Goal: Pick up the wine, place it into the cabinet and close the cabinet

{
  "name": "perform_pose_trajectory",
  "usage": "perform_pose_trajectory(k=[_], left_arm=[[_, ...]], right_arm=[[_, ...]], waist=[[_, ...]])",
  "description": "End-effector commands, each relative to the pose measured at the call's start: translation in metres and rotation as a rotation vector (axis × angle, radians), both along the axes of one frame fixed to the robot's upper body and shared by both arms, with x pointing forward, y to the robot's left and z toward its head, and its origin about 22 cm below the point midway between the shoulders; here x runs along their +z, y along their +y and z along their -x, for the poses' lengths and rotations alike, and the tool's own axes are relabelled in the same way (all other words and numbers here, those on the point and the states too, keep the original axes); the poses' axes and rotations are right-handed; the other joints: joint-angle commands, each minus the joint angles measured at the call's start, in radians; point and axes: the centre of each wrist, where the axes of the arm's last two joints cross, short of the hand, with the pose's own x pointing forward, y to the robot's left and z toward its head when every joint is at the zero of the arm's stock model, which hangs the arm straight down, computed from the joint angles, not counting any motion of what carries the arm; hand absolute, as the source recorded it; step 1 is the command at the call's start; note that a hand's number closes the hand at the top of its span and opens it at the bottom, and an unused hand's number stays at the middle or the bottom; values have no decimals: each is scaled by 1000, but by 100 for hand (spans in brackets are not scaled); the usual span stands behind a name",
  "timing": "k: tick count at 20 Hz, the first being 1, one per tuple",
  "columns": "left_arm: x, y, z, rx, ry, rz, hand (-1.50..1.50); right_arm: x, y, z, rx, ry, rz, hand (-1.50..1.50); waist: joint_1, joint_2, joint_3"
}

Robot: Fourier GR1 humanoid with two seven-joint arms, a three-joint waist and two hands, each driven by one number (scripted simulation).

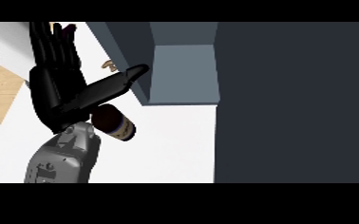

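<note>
Because the dark brown wine bottle with its pale label sits tilted on the white surface, only partly under the left hand, the main risk is that it rolls or skids off towards the near right when the hand tries to close on it. A round glass body gives little to catch against. A second risk lies at the grey-blue cabinet, whose open compartment is to the far right of the bottle. Its left wall edge stands just beside the thumb tip, so a lift carried straight across could knock the bottle or hand against that edge. The broad dark slab filling the right side is probably the cabinet's door or flank, though I cannot tell which from this angle.

The left hand is flat and uncurled. Its black fingers run straight towards the far side, lying side by side, while the thumb juts right towards the cabinet. The bottle shows just near of the thumb's base, beside the wrist of the grey forearm; nothing curls round it. I judge the pick-up not yet made. The right hand is out of sight.
</note>
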Motion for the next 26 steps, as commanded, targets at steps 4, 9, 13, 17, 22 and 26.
perform_pose_trajectory(k=[4, 9, 13, 17, 22, 26], left_arm=[[15, -30, -5, 16, -5, 16, -150], [18, -29, -8, 5, -3, 20, -150], [25, -32, -7, 3, 17, 8, -150], [-6, -31, -13, 57, 25, -13, -150], [0, -33, 22, 66, 67, -3, -150], [-6, -12, 20, 91, 93, 10, -150]], right_arm=[[5, -2, 3, 12, 2, 7, -150], [16, -17, 4, -3, 5, -7, -150], [22, 3, 21, -4, 14, 4, -150], [19, 2, 8, 23, 5, 6, -150], [23, -3, 10, 10, 17, 5, -150], [21, -5, 6, 11, 9, -1, -150]], waist=[[8, -1, 0], [8, -1, 0], [8, -2, 0], [6, 0, 0], [12, -2, 0], [11, -1, 0]])
